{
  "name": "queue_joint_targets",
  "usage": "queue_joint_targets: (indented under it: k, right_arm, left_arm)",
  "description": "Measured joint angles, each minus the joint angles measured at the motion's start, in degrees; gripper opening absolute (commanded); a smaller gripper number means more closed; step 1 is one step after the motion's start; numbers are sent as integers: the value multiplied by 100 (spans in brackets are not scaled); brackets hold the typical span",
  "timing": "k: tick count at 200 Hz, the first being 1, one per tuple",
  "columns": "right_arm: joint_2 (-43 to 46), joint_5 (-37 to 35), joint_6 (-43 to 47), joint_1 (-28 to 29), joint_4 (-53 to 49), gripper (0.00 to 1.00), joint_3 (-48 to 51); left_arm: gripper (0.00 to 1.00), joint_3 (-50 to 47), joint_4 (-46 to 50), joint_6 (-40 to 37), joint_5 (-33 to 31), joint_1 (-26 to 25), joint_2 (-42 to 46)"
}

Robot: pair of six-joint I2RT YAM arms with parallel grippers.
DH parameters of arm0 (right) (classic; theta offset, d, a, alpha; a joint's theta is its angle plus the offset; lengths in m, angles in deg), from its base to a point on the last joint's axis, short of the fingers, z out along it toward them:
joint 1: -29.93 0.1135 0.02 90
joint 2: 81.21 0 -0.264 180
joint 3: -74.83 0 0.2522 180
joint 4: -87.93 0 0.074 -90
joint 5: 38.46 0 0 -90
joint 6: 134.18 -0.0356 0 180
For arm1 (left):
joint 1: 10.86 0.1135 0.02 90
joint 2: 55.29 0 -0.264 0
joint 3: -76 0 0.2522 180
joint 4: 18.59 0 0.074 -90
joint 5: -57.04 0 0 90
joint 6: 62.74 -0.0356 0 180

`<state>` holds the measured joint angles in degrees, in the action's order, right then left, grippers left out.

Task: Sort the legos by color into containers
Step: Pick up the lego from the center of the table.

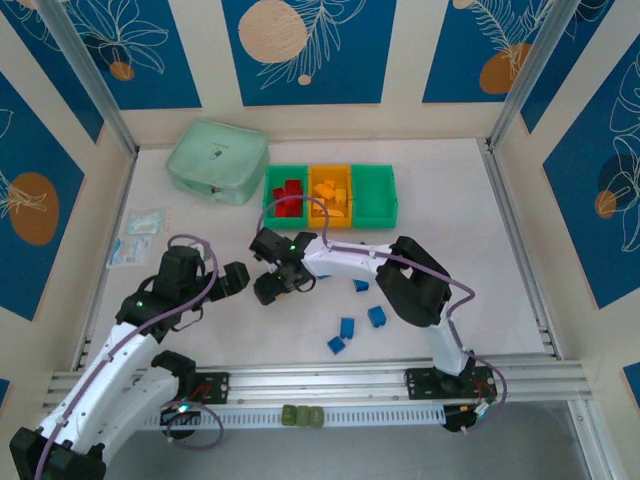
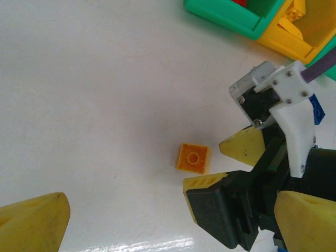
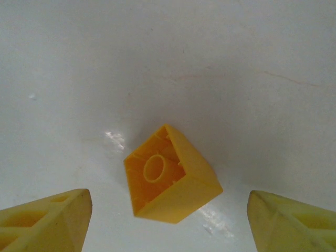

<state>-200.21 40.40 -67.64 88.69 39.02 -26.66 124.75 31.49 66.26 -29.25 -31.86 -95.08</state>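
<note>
An orange-yellow brick (image 3: 170,181) lies hollow side up on the white table, also visible as the brick (image 2: 193,158). My right gripper (image 3: 168,215) is open and low over it, one yellow finger (image 3: 50,220) on each side and neither touching. It stands left of centre as the right gripper (image 1: 262,268). My left gripper (image 1: 237,279) hangs open just left of it, holding nothing, and its fingers (image 2: 31,223) frame the wrist view. The joined bins sit behind: green with red bricks (image 1: 287,195), orange with yellow bricks (image 1: 330,195), and a green one (image 1: 373,194). Several blue bricks (image 1: 347,327) lie near the front.
A pale mint zippered pouch (image 1: 217,160) rests at the back left, with small clear packets (image 1: 135,237) near the left wall. The two grippers are very close together. An aluminium rail (image 1: 320,380) runs along the front edge.
</note>
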Motion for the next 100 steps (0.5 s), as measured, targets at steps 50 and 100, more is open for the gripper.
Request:
queue_joint_targets:
  k: [50, 100]
  right_arm:
    - [-221, -354, 275, 46, -153, 68, -120]
    - [-424, -544, 358, -4, -275, 59, -420]
  left_arm:
    - [99, -9, 15, 20, -90, 2, -2]
    - [99, -9, -4, 20, -103, 4, -83]
